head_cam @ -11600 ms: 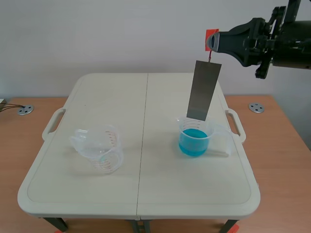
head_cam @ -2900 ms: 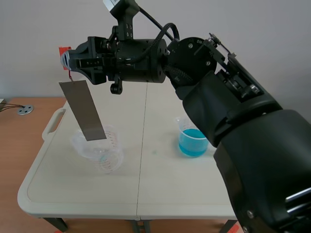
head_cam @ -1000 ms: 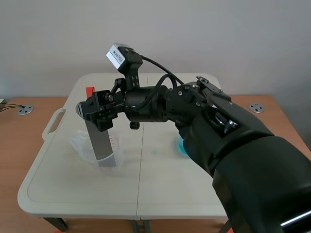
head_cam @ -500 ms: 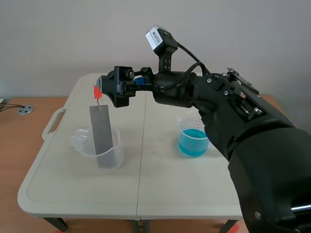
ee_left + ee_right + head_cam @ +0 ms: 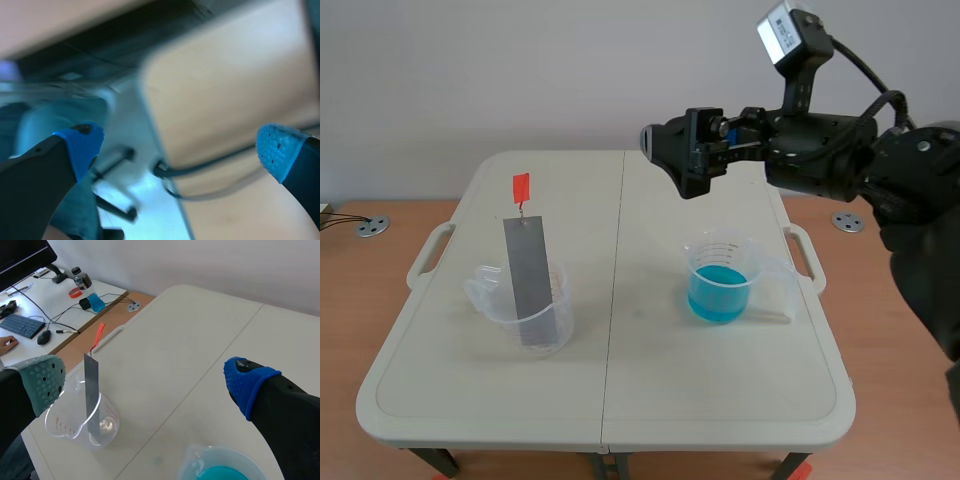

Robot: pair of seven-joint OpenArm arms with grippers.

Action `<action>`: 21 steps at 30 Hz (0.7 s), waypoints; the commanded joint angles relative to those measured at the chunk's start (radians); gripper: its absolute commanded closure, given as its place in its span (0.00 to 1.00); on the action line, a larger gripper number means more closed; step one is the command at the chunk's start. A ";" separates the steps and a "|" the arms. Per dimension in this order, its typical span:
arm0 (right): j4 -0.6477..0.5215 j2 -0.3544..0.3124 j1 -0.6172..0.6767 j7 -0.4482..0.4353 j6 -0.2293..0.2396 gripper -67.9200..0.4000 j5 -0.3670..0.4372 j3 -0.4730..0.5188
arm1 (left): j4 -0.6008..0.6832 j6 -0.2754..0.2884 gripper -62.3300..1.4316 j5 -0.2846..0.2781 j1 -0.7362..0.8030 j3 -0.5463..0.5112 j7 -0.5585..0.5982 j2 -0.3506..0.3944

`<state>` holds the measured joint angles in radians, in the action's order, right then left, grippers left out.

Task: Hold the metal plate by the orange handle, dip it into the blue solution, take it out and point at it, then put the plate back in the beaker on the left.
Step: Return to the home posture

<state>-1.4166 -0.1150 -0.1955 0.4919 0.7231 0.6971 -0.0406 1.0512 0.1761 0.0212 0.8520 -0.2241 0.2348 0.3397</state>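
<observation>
**A:** How far along is it?

**B:** Nearly done, I'd say. The left fingers (image 5: 80, 147) are spread on nothing. Their own view is too blurred to place them.

**A:** And the plate?

**B:** The plate (image 5: 528, 290) stands in the left beaker (image 5: 485, 300), toward the left edge of the tabletop (image 5: 620, 390). It leans on the rim with the handle (image 5: 521, 187) sticking up free, and nothing touches it.

**A:** The other arm?

**B:** The right fingers (image 5: 245, 382) are spread wide and hold nothing. They hang in the air over the far edge, just right of the middle seam and well apart from the plate.

**A:** The solution?

**B:** It sits in the right beaker (image 5: 720, 280), near the right edge, with blue in the lower part.

**A:** So what's done?

**B:** The return is done, judging by how things lie. The dip and the pointing I can't confirm, as the plate shows no wet mark that I can make out. If those were done, I'd judge nothing is left except for the arm to draw clear.
</observation>
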 commanded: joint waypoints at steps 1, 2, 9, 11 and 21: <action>-0.052 -0.027 0.019 0.005 0.007 0.02 0.034 0.021 | 0.070 -0.027 0.00 -0.012 0.051 -0.073 0.044 0.041; -0.080 -0.041 0.042 0.015 0.007 0.02 0.050 0.036 | 0.101 -0.041 0.00 -0.023 0.069 -0.108 0.066 0.051; -0.233 -0.127 0.210 0.049 0.007 0.02 0.126 0.116 | 0.322 -0.088 0.00 -0.178 0.123 -0.325 0.099 0.158; -0.267 -0.153 0.257 0.049 0.007 0.02 0.145 0.134 | 0.379 -0.088 0.00 -0.206 0.122 -0.351 0.098 0.203; -0.363 -0.242 0.460 0.047 0.008 0.02 0.212 0.212 | 0.633 -0.064 0.00 -0.319 -0.002 -0.343 0.075 0.358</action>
<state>-1.7695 -0.3439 0.2661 0.5545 0.7261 0.8913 0.1623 1.6791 0.1089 -0.2901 0.8696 -0.5774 0.3027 0.7048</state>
